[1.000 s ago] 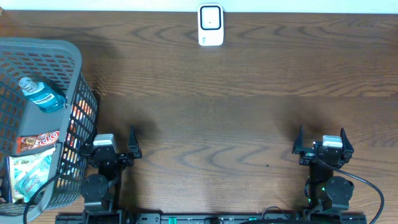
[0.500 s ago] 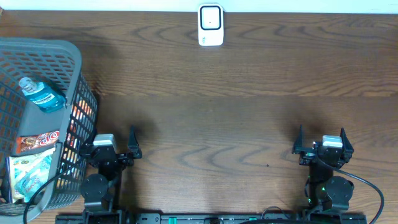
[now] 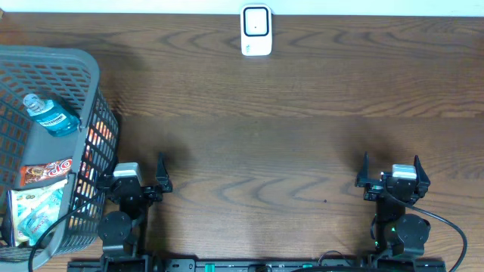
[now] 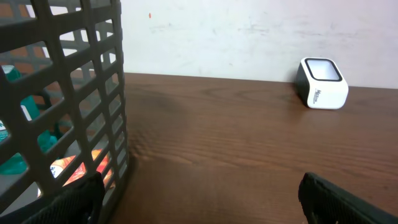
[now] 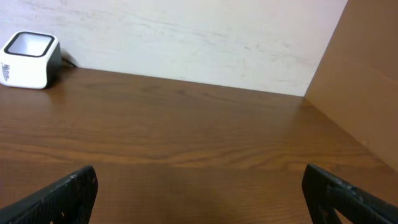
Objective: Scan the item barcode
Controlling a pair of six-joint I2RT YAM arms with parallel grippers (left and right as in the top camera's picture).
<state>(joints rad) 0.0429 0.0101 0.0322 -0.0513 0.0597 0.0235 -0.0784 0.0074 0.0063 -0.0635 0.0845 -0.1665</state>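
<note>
No change over last second. Left pincer (image 3: 134, 177) and right pincer (image 3: 391, 174) both released wide, empty, parked at near desk (image 3: 265, 151) edge. Items, blue bottle (image 3: 51, 117) and probably 2 snack packs (image 3: 38, 210), lie in basket (image 3: 92, 75) at left. Scanner (image 3: 256, 30) far centre. Task not begun.

Even bright light, soft shadows, sharp
</note>
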